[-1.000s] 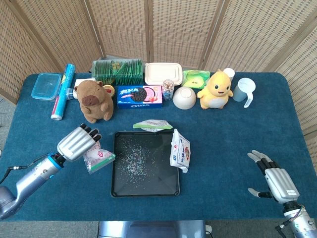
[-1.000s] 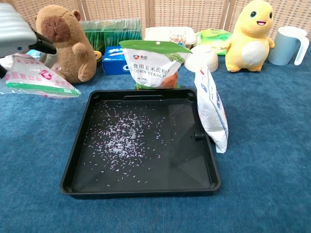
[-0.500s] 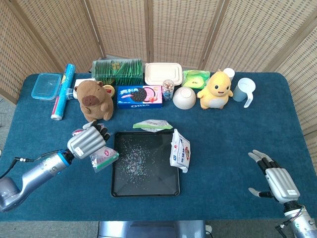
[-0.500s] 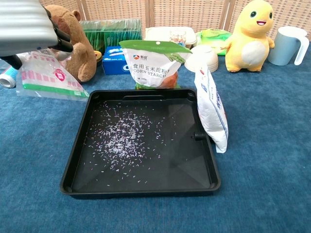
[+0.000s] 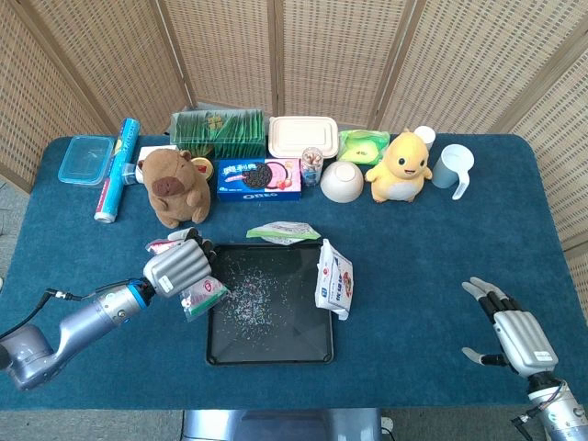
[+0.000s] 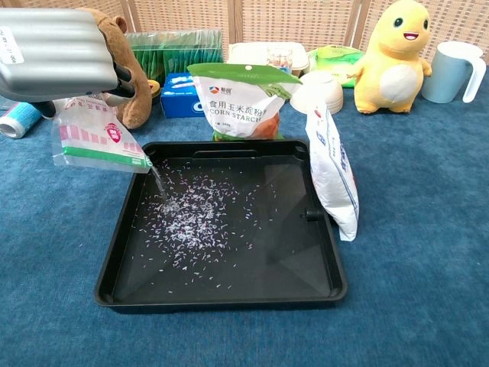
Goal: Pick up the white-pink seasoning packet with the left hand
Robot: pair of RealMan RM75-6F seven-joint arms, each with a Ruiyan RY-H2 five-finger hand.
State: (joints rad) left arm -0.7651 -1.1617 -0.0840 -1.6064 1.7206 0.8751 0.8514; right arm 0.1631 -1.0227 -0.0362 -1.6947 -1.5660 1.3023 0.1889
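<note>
My left hand (image 5: 176,267) (image 6: 57,52) grips the white-pink seasoning packet (image 5: 202,296) (image 6: 95,138) and holds it in the air over the left edge of the black tray (image 5: 269,355) (image 6: 221,297). The packet is tilted with its lower corner down, and a thin stream of grains falls from that corner into the tray. Scattered pink and white grains (image 6: 191,218) lie on the tray floor. My right hand (image 5: 511,333) hovers open near the table's front right edge, far from the tray and holding nothing.
A corn starch bag (image 6: 243,99) stands behind the tray, and a white-blue bag (image 6: 334,172) leans on its right rim. Along the back stand a capybara plush (image 5: 174,187), an Oreo box (image 5: 259,178), a bowl (image 5: 341,181), a yellow duck toy (image 5: 401,165) and a cup (image 5: 450,168).
My left hand has carried the packet to the right, from beside the tray to over its left edge, and tilted it. Grains now pour from it. The right hand stayed still.
</note>
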